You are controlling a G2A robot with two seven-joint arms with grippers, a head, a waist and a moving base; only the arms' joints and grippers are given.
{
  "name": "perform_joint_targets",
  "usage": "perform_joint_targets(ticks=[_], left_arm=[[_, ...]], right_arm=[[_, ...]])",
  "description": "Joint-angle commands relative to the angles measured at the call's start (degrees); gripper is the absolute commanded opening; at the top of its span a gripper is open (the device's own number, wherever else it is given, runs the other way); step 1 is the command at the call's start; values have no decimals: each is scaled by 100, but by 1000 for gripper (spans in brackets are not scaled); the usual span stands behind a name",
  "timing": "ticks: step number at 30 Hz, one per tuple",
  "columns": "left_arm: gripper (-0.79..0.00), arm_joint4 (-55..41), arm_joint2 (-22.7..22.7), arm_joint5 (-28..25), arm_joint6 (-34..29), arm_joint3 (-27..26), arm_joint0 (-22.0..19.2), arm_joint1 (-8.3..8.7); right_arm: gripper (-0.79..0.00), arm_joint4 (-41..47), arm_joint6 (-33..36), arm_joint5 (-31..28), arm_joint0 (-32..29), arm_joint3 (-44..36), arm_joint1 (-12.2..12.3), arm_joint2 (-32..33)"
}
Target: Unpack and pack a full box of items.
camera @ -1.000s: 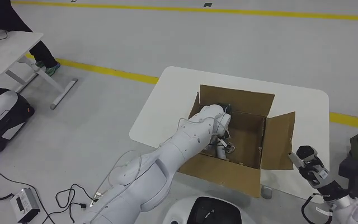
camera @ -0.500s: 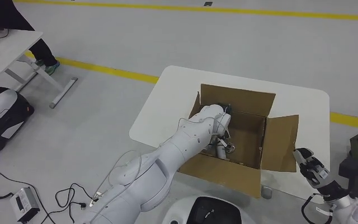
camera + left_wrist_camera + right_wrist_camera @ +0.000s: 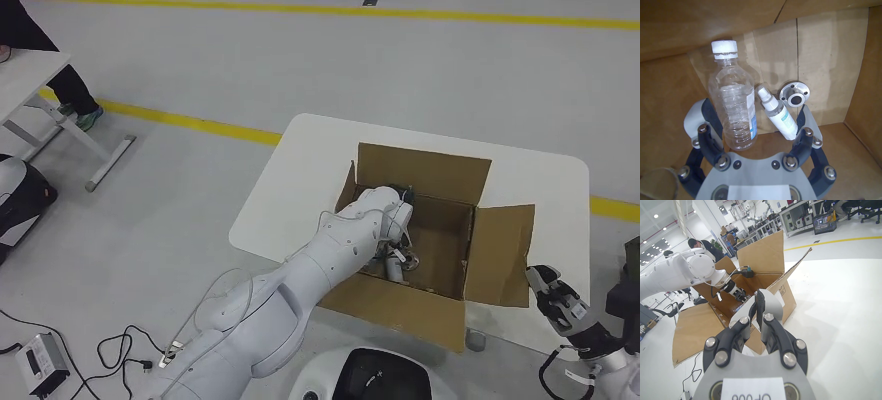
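Note:
An open cardboard box (image 3: 425,170) stands on the white table (image 3: 300,190). My left gripper (image 3: 755,115) is down inside it, open. A clear plastic bottle (image 3: 732,98) with a white cap and a small white spray bottle (image 3: 779,113) lie between its fingers, touching neither pad. A round metal flange (image 3: 795,93) rests just beyond the spray bottle on the box floor. My right gripper (image 3: 757,300) is shut on the edge of the box's right flap. It hovers outside the box (image 3: 761,255), at the folded-out right flap (image 3: 500,255), near the table's corner (image 3: 545,280).
A small grey object (image 3: 477,343) lies just off the table's front edge by the box's front corner. A brown rounded object (image 3: 657,181) sits low in the box beside my left wrist. The flaps stand up at the back and left; bare tabletop lies right of the box.
My right gripper closed on the edge of the right flap, and the flap dropped slightly outward. The left arm stayed still in the box.

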Motion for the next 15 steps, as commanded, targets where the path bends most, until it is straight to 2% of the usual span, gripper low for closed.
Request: perform_joint_targets(ticks=[1,4,6,8,10,15], left_arm=[[0,0,0,0,0,0,0,0],[0,0,0,0,0,0,0,0],[0,0,0,0,0,0,0,0],[0,0,0,0,0,0,0,0],[0,26,-40,-22,187,-25,72,21],[0,373,-40,247,213,-110,117,67]], right_arm=[[-754,0,0,0,0,0,0,0],[-730,0,0,0,0,0,0,0],[-674,0,0,0,0,0,0,0],[-656,0,0,0,0,0,0,0],[-634,0,0,0,0,0,0,0],[-594,0,0,0,0,0,0,0]])
